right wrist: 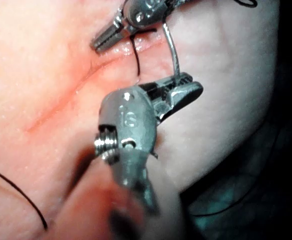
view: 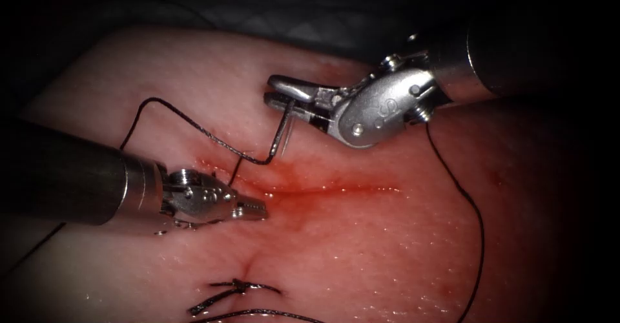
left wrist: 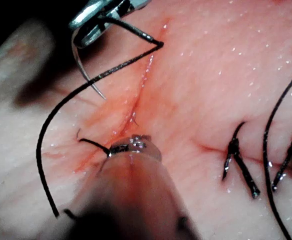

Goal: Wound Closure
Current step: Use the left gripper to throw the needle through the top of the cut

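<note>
Right end effector [view: 279,97] clamps needle [view: 281,131] near tail, clear of tissue [view: 361,232]; left end effector [view: 257,208] closed, empty, beside cut [view: 336,188].

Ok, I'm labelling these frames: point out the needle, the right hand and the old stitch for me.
needle [view: 281,135]: endoscope view, mid-shaft below the right hand.
right hand [view: 283,92]: endoscope view, between the tips gripping the needle.
old stitch [view: 236,289]: endoscope view, its knot on the closed cut.

"S" on right tool [view: 287,97]
</note>
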`<state>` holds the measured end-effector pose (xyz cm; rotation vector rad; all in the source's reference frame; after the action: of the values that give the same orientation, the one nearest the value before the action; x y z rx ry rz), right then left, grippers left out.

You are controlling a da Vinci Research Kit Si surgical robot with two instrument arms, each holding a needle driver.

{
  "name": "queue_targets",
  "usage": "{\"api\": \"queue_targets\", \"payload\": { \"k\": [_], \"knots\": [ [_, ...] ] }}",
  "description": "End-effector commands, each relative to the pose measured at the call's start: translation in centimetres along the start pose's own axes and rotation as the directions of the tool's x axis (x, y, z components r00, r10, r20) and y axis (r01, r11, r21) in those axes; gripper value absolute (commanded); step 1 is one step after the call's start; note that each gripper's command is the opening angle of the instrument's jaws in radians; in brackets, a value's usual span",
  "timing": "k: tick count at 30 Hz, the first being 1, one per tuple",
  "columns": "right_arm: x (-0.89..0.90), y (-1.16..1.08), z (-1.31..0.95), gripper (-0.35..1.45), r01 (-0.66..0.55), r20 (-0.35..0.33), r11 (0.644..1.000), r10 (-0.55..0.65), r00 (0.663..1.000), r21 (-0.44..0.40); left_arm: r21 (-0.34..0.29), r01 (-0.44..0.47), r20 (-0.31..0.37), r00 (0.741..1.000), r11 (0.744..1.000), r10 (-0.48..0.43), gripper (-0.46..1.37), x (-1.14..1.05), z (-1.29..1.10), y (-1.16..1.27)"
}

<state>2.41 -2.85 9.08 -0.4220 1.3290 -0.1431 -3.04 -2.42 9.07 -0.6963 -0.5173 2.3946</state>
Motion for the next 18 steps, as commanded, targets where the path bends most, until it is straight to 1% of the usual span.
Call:
{"api": "queue_targets", "payload": {
  "k": [1,4,6,18],
  "knots": [
    [-0.04,-0.02,0.00,-0.35,0.000,0.003,1.000,0.000,1.000,0.004,-0.009,0.000,0.001,1.000,1.000,0.000,-0.10,0.00,-0.03,0.00],
    [-0.12,-0.06,0.02,-0.35,0.009,0.009,1.000,-0.009,1.000,0.003,-0.012,-0.003,0.001,1.000,1.000,0.004,-0.10,0.00,-0.04,0.02],
    [-0.14,-0.06,0.02,-0.35,0.010,0.009,1.000,-0.010,1.000,0.002,-0.013,-0.004,0.001,1.000,1.000,0.004,-0.09,0.00,-0.04,0.02],
    [-0.13,-0.01,0.05,-0.35,0.006,0.014,1.000,-0.006,1.000,-0.003,-0.017,-0.002,0.002,1.000,1.000,0.002,-0.10,0.01,-0.05,0.01]
  ]
}}
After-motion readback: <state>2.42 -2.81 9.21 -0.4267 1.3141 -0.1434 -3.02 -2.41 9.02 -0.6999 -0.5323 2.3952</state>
